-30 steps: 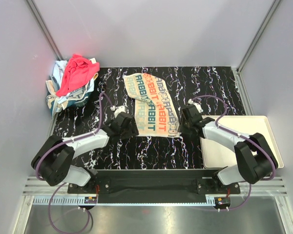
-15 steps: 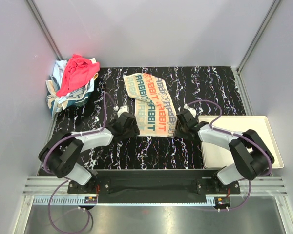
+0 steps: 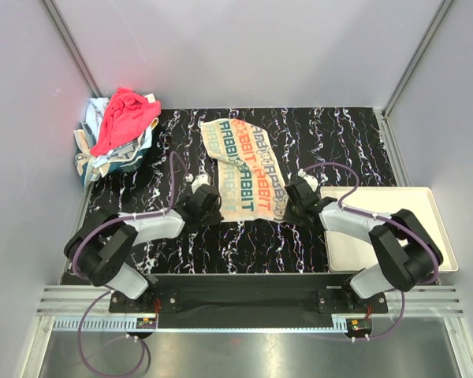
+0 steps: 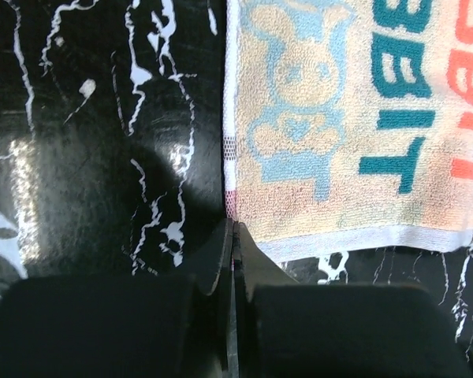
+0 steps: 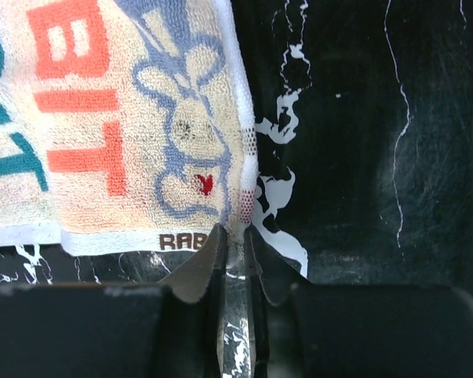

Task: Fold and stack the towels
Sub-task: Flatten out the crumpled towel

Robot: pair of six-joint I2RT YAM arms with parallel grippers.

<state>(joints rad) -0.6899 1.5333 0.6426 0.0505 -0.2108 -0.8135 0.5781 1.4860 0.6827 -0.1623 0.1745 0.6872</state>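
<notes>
Table: black, white-veined top [image 3: 339,134], closed in by pale walls on the left, far and right sides, with the arm bases along its near edge.
Open room: bare surface lay to the far right, in the lane between the heap and the spread cloth, and in a strip between that cloth's near hem and the arm bases.
Tray: a flat cream tray [image 3: 437,206] sat at the near right, and the right arm reached across its left part.
Lettered towel: the cream lettered towel [image 3: 244,169] was spread flat in the middle of the table. Its far end slanted to the left, and its white near hem ran straight between the two grippers.
Heap: the other towels [image 3: 102,153] were bunched at the far left corner against the wall, well apart from the spread one, with the pink-red towel [image 3: 124,118] on top.
Left gripper: the left gripper [image 4: 232,236] was low on the table with its jaws pressed together on the towel's near left corner, right where the side edge met the hem.
Right gripper: the right gripper [image 5: 236,240] had its jaws drawn to a thin slit with the near right corner between the tips, and bare table to its right.
</notes>
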